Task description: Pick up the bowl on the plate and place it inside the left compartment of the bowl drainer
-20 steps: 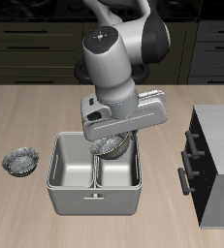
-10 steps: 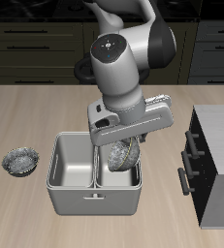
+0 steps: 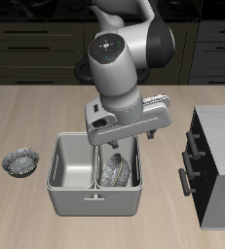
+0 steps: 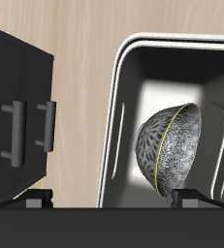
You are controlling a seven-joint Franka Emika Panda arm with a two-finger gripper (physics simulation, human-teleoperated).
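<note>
The bowl (image 3: pixel 116 171) lies tilted on edge inside the drainer's (image 3: pixel 93 199) left well, so placement looks done; the jaws stand apart, holding nothing, and only retreat remains

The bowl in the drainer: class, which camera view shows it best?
The wrist view: the bowl shows clearly, tilted on edge inside a well of the bowl drainer. The exterior view shows it only partly, below the gripper.
</note>
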